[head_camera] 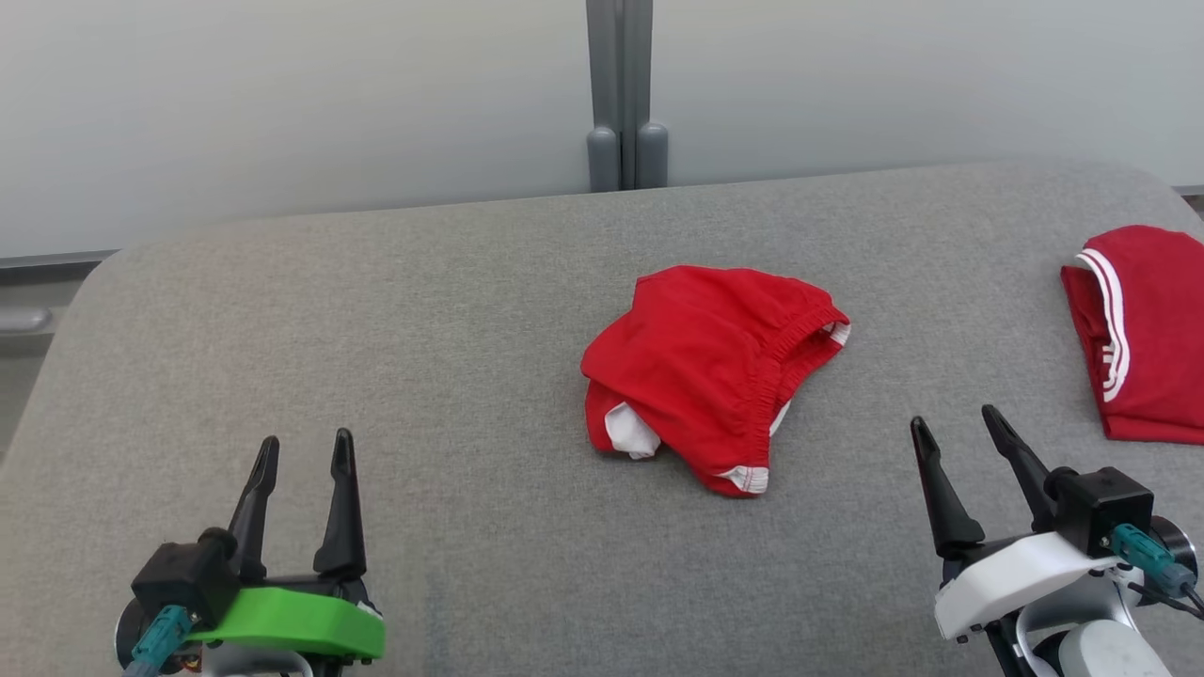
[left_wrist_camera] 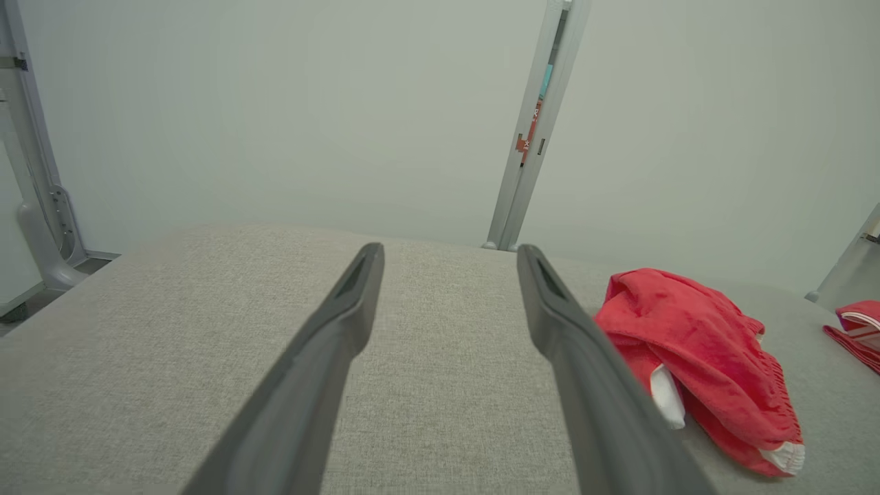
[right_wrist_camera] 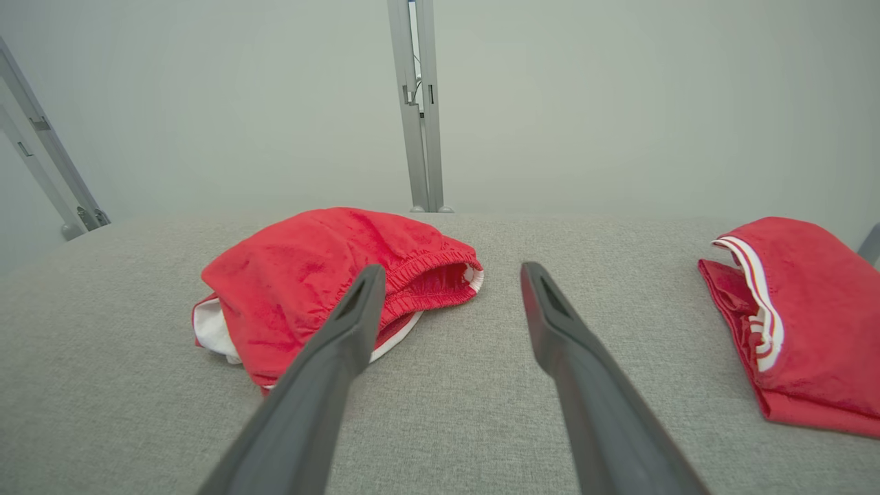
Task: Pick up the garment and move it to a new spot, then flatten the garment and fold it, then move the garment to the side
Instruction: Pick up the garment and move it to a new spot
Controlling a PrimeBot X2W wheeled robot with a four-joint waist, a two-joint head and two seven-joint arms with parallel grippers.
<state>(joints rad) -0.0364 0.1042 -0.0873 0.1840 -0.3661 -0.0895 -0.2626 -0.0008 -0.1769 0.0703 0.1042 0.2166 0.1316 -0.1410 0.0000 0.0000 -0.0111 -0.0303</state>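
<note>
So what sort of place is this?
Probably a robot test lab, not a home: a grey fabric-covered table sits before plain pale panels joined by a metal post, with a crumpled red garment and a folded red garment laid out.

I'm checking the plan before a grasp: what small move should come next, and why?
Probably reach the right gripper forward and left toward the crumpled red garment: it lies bunched and untouched, nearer that gripper, which stands open and empty.

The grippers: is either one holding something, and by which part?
Nothing is held. Left gripper and right gripper both stand open, apart from the crumpled red garment.
</note>
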